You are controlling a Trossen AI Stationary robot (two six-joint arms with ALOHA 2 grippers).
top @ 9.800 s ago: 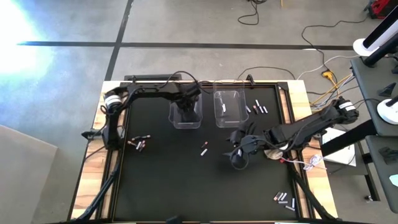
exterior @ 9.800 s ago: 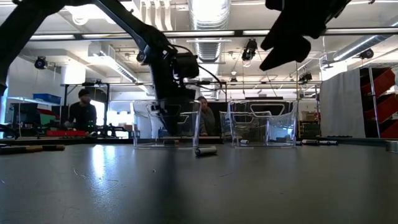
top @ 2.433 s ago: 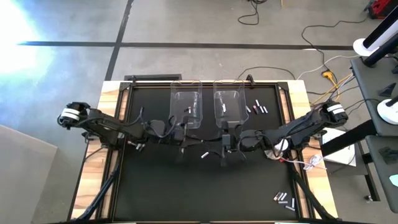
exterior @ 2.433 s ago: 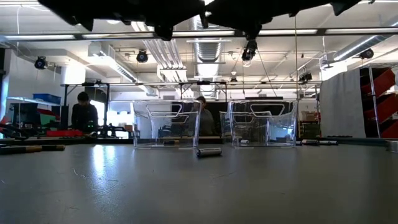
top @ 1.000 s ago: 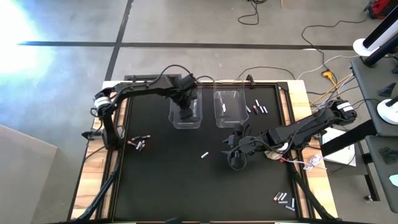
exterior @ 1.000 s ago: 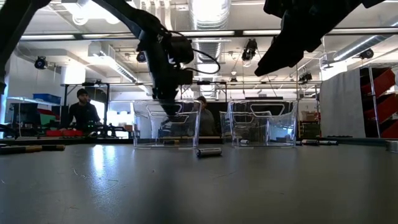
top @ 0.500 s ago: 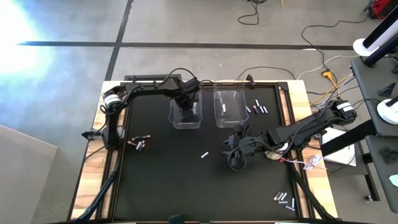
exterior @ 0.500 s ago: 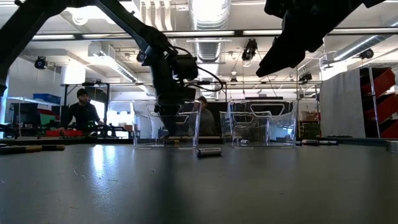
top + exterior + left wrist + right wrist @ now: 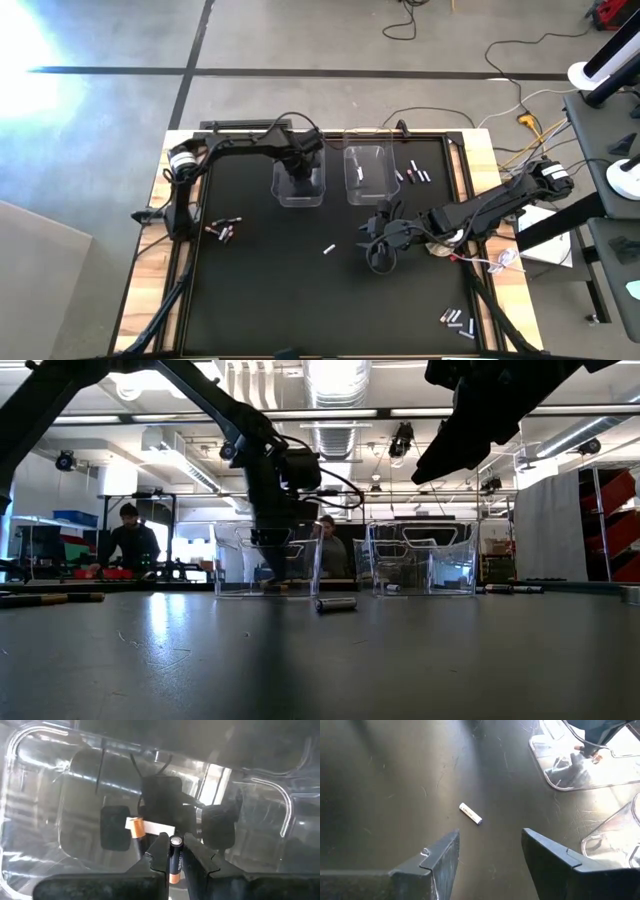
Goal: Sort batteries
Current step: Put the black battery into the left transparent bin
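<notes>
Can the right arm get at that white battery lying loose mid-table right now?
Probably yes. The right gripper hangs open just short of the white battery, with only bare black mat between them.

Black work mat (image 9: 280, 290) on a wood-edged table (image 9: 150, 290). Two clear plastic bins side by side near the far edge — left bin (image 9: 283, 192), right bin (image 9: 352, 192). Bundle of yellow, white and red cables (image 9: 520, 130) off the table's right side. Grey floor marked with dark tape lines (image 9: 300, 72). Low view: workshop beyond — overhead duct (image 9: 335, 385), one person (image 9: 128, 540) at a bench, another person (image 9: 328, 542) behind the bins.
</notes>
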